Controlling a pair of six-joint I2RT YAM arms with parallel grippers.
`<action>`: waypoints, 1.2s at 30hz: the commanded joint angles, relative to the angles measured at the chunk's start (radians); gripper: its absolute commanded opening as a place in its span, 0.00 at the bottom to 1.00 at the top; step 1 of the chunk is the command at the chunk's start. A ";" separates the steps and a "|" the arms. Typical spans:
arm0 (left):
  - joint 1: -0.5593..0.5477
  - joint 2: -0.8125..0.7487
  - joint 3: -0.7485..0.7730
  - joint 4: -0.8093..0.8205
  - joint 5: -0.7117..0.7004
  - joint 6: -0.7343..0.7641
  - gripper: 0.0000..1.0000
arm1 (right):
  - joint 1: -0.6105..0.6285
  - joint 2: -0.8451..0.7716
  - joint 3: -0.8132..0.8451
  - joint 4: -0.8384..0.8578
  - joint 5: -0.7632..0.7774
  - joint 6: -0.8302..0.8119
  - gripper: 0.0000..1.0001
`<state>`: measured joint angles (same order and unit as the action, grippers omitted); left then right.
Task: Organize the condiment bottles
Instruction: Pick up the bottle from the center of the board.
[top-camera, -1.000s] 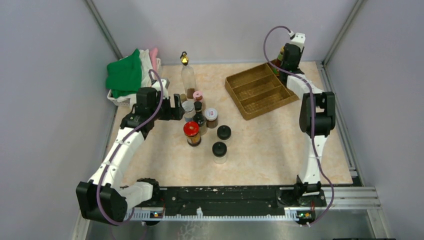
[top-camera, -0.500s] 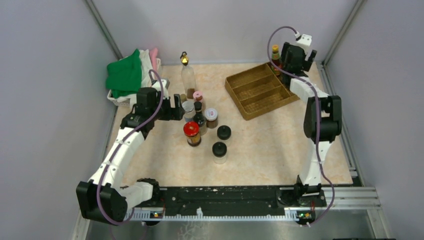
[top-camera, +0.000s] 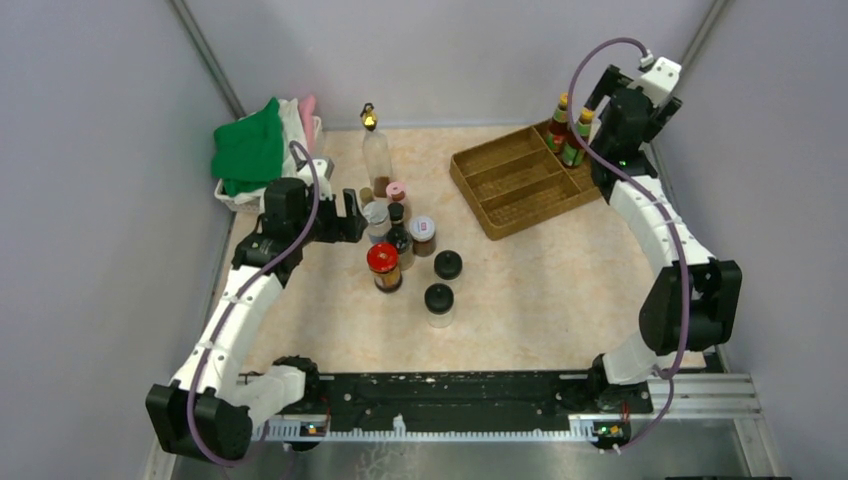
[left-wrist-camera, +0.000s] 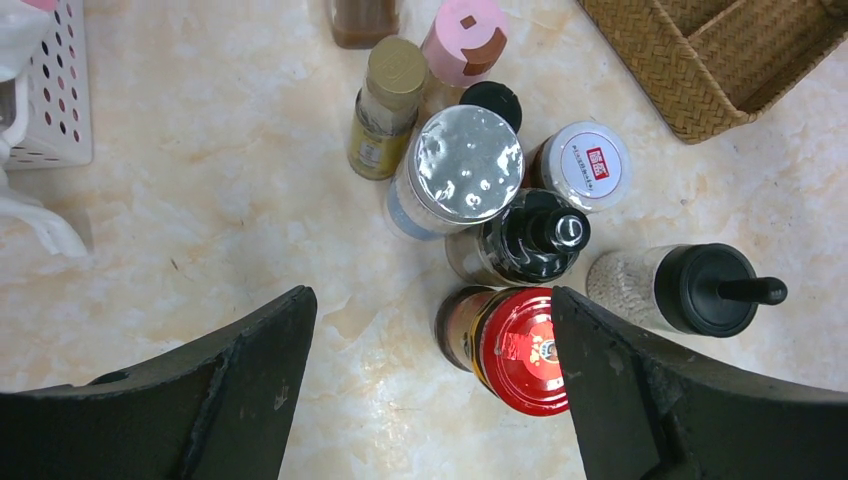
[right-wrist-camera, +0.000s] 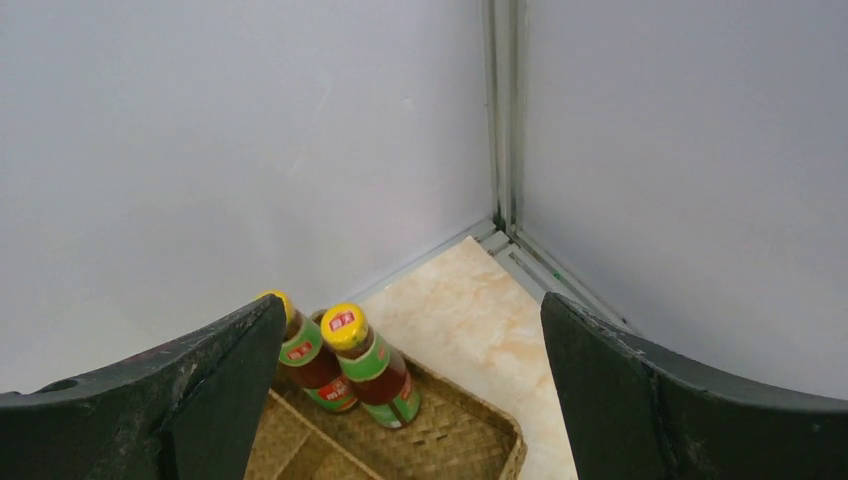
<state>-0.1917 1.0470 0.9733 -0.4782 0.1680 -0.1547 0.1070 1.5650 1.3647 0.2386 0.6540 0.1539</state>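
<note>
From above, a beige marbled counter (top-camera: 540, 300) is sitting inside a booth of plain grey walls (top-camera: 450, 50), with metal strips running up the back corners. Most of the bottles (top-camera: 398, 232) are standing bunched at left-centre: a tall bottle (top-camera: 376, 150) at the back, then a pink-cap bottle (top-camera: 396, 190), a silver-cap jar (top-camera: 376, 213), a white-cap jar (top-camera: 422, 230) and a red-cap jar (top-camera: 383, 262), with two black-cap jars (top-camera: 438, 298) standing a little apart, nearer the arms. The left end effector (top-camera: 352, 214) is hovering just left of the bunch. A basket (top-camera: 235, 195) holding a green cloth (top-camera: 248, 150) is resting at the back left. A woven tray (top-camera: 500, 190) is lying at the back right, and two yellow-cap bottles (top-camera: 560, 120) are standing upright in its far corner compartment, with the right end effector (top-camera: 630, 105) hanging raised just beside them. In the left wrist view, the left fingers (left-wrist-camera: 230, 390) are gaping wide and gripping nothing, the red-cap jar is sitting between them close to one, and a gold-cap bottle (left-wrist-camera: 390, 100) is showing beyond the silver-cap jar. In the right wrist view, the right fingers (right-wrist-camera: 200, 390) are likewise spread wide and empty, pointing toward the room's corner, with the yellow-cap bottles standing close together in the tray's corner.
</note>
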 joint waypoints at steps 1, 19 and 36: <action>0.000 -0.039 0.048 -0.010 0.010 -0.009 0.93 | 0.042 -0.041 -0.026 -0.050 -0.032 -0.002 0.98; 0.005 -0.035 0.096 -0.054 -0.158 -0.022 0.99 | 0.378 -0.031 0.011 -0.295 -0.622 -0.073 0.90; 0.282 0.015 -0.003 0.044 0.082 -0.068 0.99 | 0.692 0.267 0.238 -0.362 -0.865 -0.223 0.84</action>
<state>0.0734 1.0611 0.9844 -0.5034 0.1780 -0.1982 0.7322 1.7504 1.4879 -0.0845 -0.1711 -0.0029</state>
